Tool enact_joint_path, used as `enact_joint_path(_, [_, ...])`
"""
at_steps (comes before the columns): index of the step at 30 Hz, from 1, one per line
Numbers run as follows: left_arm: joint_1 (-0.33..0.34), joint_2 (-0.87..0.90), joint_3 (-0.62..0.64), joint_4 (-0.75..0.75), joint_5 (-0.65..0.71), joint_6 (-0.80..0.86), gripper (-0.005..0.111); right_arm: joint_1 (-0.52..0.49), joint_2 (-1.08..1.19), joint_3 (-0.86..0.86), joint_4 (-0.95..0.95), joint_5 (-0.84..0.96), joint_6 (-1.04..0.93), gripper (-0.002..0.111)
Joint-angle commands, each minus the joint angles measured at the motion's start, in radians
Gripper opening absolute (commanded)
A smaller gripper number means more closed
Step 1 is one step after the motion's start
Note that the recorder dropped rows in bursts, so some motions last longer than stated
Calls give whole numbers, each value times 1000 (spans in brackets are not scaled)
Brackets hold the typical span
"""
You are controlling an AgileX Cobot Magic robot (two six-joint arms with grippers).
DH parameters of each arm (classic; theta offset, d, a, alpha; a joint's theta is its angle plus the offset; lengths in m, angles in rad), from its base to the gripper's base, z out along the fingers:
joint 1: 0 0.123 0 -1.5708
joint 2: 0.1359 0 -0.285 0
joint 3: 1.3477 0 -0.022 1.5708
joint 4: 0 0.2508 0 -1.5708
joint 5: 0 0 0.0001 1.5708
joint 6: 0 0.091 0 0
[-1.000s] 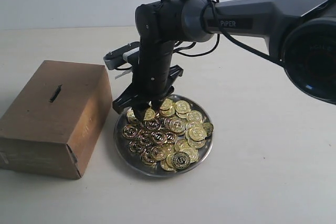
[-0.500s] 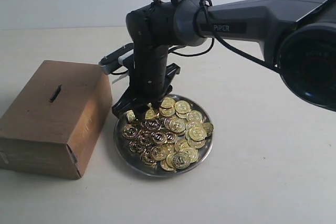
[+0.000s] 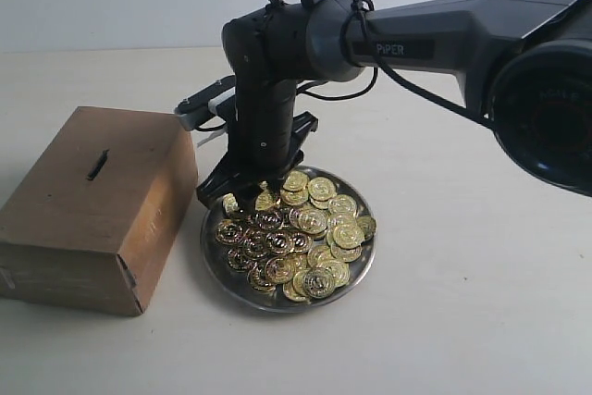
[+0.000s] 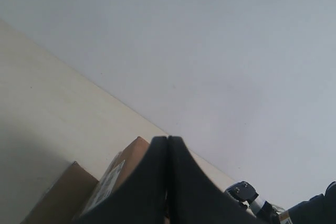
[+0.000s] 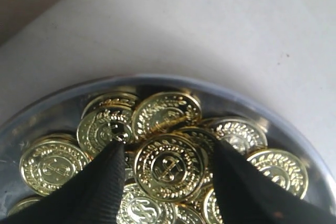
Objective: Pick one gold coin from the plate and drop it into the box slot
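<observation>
In the right wrist view the picture's edge cuts off the right gripper (image 5: 169, 148). Only the ends of its jaws show, and they cover some coins (image 5: 168, 169). The plate (image 5: 173, 80) runs out of the picture. In the left wrist view the left gripper (image 4: 167, 141) hides part of the box (image 4: 58, 200), which is also cut by the edge.

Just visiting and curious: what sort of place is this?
Probably a robotics test bench: a robot arm over a plate of gold coins, beside a slotted cardboard box, on a pale table.
</observation>
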Motion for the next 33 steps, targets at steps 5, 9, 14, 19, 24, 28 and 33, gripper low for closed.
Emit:
enact_joint_path(5, [-5,-6,0,-2,-6,3,0,1,32,-10,-20,5,14,49])
enact_joint_path(9, [-5,-6,0,-2,-6,3,0,1,33,-10,-20,5,16,48])
enact_joint_path(14, [-5,-6,0,-2,-6,3,0,1,33,-10,-20,5,16,45])
enact_joint_path(19, [-5,-6,0,-2,-6,3,0,1,33,-10,-20,9,16,42])
enact_joint_path(24, [-5,-6,0,-2,-6,3,0,1,33,-10,-20,14,16,42])
enact_joint_path(28, [-5,-6,0,-2,-6,3,0,1,33,-10,-20,16,16,42])
enact_joint_path(33, [-5,-6,0,-2,-6,3,0,1,29,-10,-20,13,20,38])
